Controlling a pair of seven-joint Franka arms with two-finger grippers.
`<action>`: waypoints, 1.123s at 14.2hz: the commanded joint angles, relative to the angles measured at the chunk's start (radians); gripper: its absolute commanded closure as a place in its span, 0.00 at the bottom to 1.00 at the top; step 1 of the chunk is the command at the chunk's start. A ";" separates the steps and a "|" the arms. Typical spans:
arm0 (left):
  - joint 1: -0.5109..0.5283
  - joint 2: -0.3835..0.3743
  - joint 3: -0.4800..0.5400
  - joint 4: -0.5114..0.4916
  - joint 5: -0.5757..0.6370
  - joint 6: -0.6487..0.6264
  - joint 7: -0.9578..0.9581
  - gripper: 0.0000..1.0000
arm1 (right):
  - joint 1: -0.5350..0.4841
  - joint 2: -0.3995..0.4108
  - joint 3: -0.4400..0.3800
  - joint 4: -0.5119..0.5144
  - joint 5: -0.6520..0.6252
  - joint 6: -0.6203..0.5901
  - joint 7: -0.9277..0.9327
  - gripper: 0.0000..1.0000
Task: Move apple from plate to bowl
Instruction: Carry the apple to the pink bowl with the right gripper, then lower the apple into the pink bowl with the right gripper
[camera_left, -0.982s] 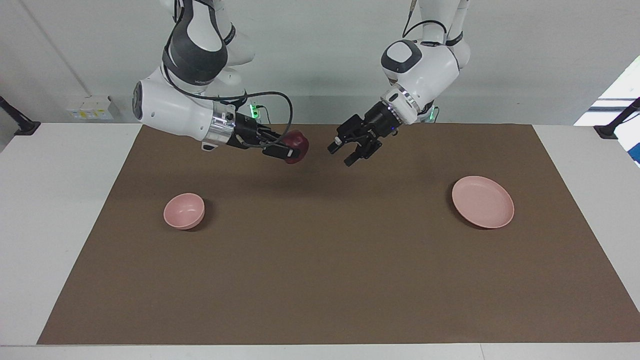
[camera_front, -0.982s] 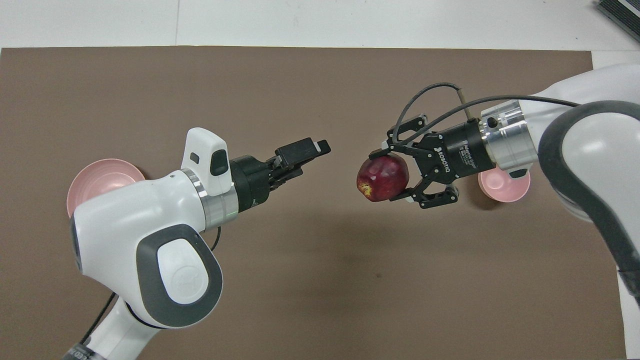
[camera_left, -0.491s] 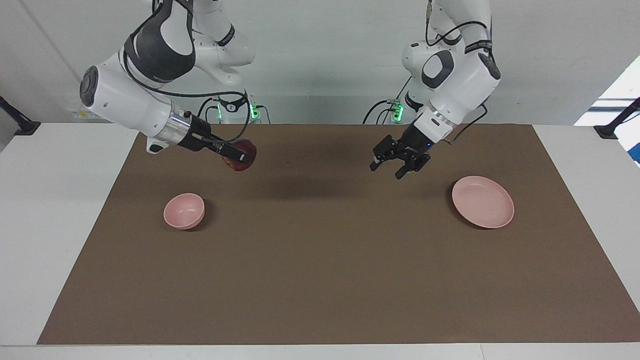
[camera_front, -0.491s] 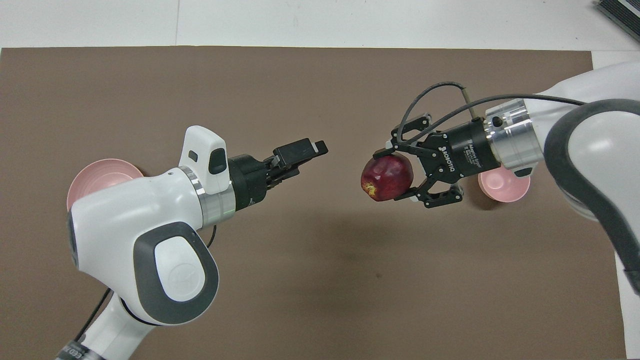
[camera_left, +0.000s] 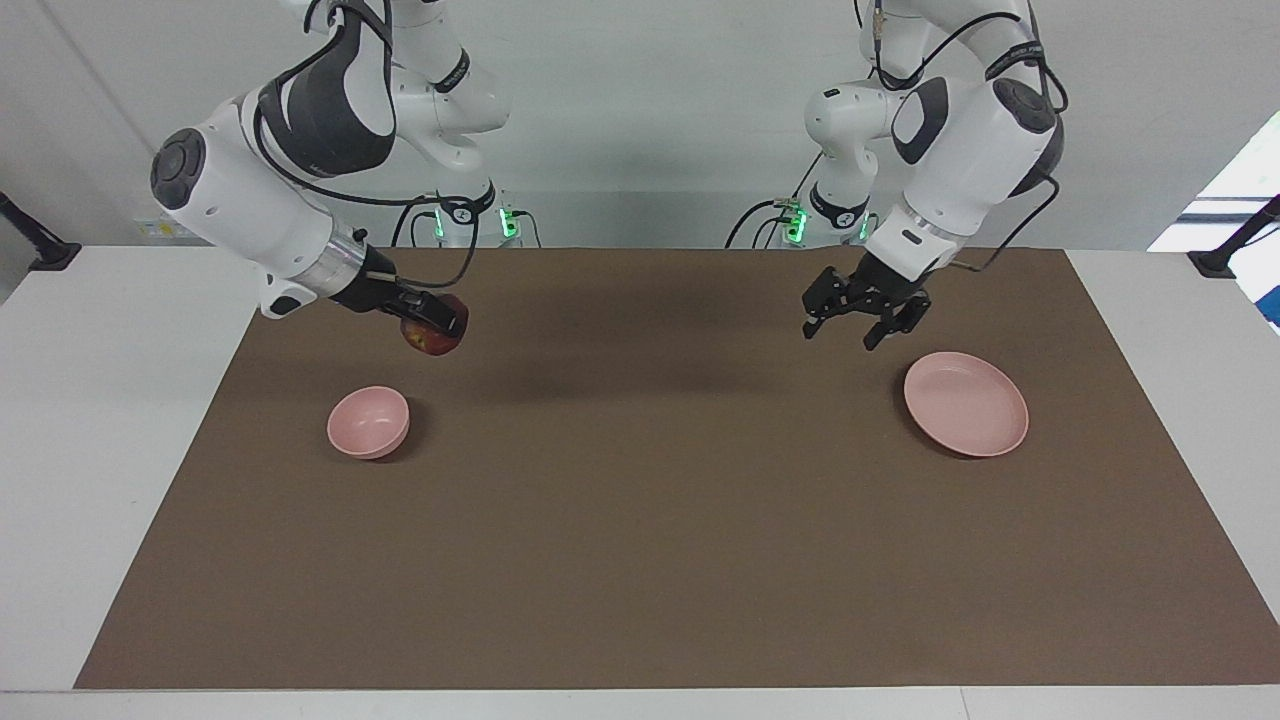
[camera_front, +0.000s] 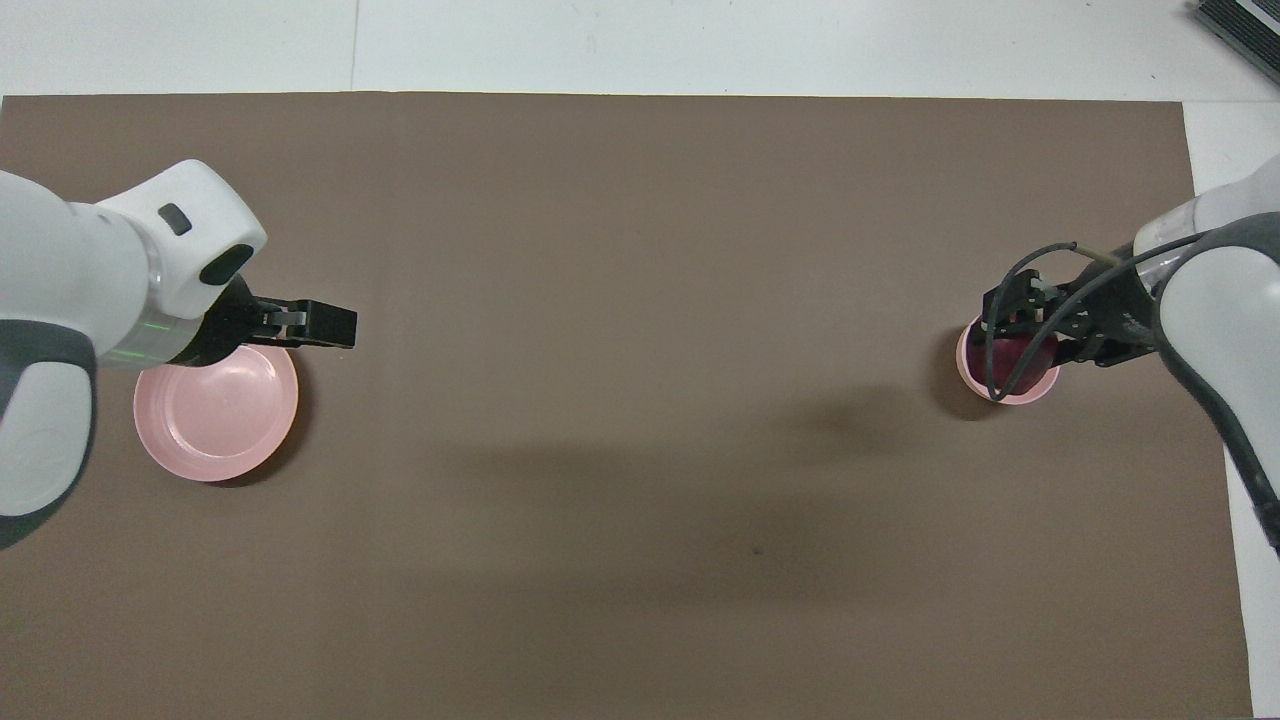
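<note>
Bowl (camera_left: 368, 422): I'm seeing it sitting on the mat (camera_left: 660, 560) toward the right arm's end of the worktop.
Plate (camera_left: 965, 403): lying on the mat toward the left arm's end, well apart from the bowl.
Apple (camera_left: 432, 334): I'm holding it in the right tool (camera_left: 440, 322), up in the air near the bowl.
Left tool (camera_left: 860, 322): hanging just beside the plate.

No text, label, brand, number or sign can be read on anything here. There are small dark markings on the arm casings in the facing view, but they are too small to make out.
</note>
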 joint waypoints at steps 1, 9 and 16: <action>0.006 0.004 0.037 0.145 0.046 -0.179 0.053 0.00 | -0.005 -0.003 0.007 -0.064 -0.093 0.107 -0.130 1.00; -0.262 0.022 0.402 0.340 0.076 -0.429 0.185 0.00 | -0.041 0.046 0.007 -0.167 -0.174 0.299 -0.271 1.00; -0.244 0.070 0.404 0.402 0.099 -0.489 0.187 0.00 | -0.048 0.100 0.006 -0.162 -0.176 0.372 -0.282 1.00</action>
